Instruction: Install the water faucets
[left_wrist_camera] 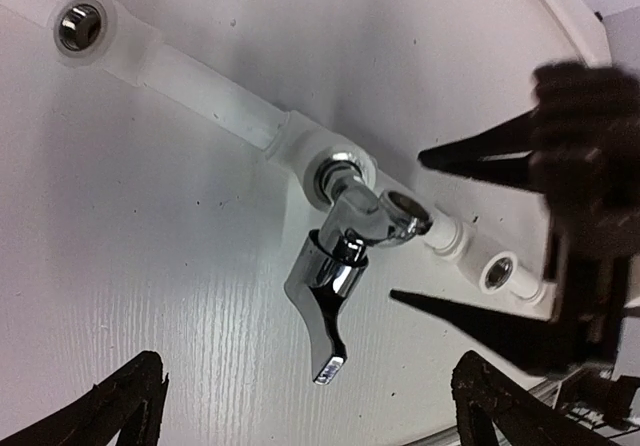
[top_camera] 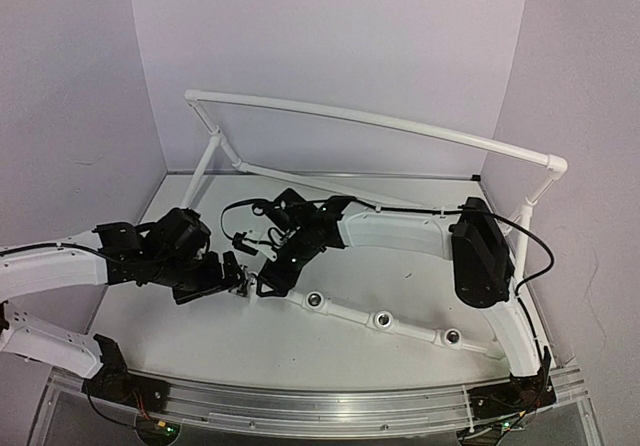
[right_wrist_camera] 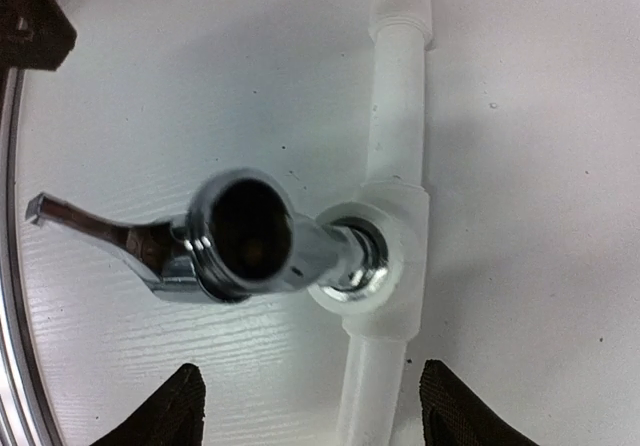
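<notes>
One chrome water faucet [left_wrist_camera: 350,231] stands with its stem in a socket of the white pipe [left_wrist_camera: 210,91], lever handle [left_wrist_camera: 322,311] pointing down-frame. In the right wrist view the faucet [right_wrist_camera: 245,234] shows spout-on, its stem in the white tee [right_wrist_camera: 395,266]. My left gripper [left_wrist_camera: 310,416] is open, and its fingertips [left_wrist_camera: 130,406] are wide apart short of the handle. My right gripper [right_wrist_camera: 315,411] is open, and its fingers [left_wrist_camera: 470,156] straddle the spout without touching. In the top view both grippers, left [top_camera: 235,281] and right [top_camera: 268,278], meet at the pipe's left end and partly hide the faucet.
Empty sockets [top_camera: 314,299] [top_camera: 381,319] [top_camera: 453,337] follow along the near pipe; two more sockets show in the left wrist view [left_wrist_camera: 82,26] [left_wrist_camera: 500,271]. The frame's raised rail [top_camera: 370,121] spans the back. A metal rail [top_camera: 350,401] lines the front edge. Walls close three sides.
</notes>
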Robot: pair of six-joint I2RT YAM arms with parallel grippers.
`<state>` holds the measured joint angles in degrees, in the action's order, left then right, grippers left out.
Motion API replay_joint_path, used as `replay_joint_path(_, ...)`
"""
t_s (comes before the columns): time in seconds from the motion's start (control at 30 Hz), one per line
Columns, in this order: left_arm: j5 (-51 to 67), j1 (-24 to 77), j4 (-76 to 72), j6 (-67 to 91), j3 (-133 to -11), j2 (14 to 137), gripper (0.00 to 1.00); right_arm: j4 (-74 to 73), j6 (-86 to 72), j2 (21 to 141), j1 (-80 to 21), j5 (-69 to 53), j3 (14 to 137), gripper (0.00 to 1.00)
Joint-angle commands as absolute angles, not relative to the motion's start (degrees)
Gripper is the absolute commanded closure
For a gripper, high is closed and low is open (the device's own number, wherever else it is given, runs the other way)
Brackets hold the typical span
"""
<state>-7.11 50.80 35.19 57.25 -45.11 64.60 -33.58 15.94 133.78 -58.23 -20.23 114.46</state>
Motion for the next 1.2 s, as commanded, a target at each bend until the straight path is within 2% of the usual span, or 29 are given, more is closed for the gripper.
replay_joint_path(0.0,-6.63,52.09,37.43,54.73,-47.87,68.38,0.00,-33.22,15.82,126.21,-55.31,-19.50,111.19,0.29)
replay_joint_path(0.27,-11.58,52.13,36.89,54.59,-50.07,77.96,0.00,-33.17,15.47,121.67,-52.11,-20.03,106.62,0.28)
replay_joint_path(0.67,-17.82,50.83,33.96,55.78,-48.17,80.16,0.05,-33.13,15.28,119.98,-51.47,-20.13,103.40,0.29)
replay_joint_path(1.17,-15.05,49.17,34.10,56.40,-46.29,83.06,0.10,-33.21,15.14,120.44,-51.24,-20.01,103.72,0.28)
